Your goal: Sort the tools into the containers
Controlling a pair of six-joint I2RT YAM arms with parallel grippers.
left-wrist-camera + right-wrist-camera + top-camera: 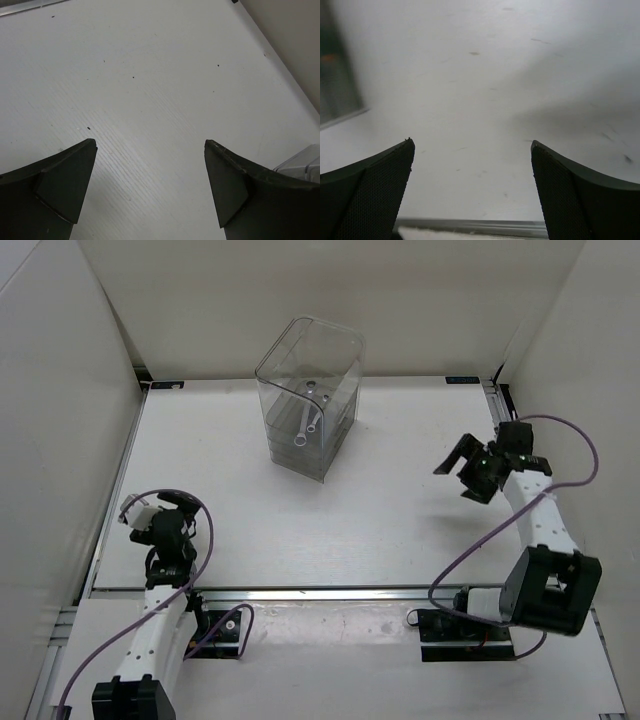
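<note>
The tall transparent organiser (308,400) with stacked smoky-clear drawers stands at the back middle of the white table. Two silver wrenches (309,420) lie inside it, seen through the top. A corner of the organiser shows at the right edge of the left wrist view (302,164). The pliers and screwdrivers are not visible. My left gripper (170,512) (150,145) is open and empty over bare table at the near left. My right gripper (458,472) (472,145) is open and empty over bare table at the right.
White walls enclose the table on the left, back and right. A metal rail (320,593) runs along the near edge, also visible in the right wrist view (480,227). Purple cables (580,455) loop from both arms.
</note>
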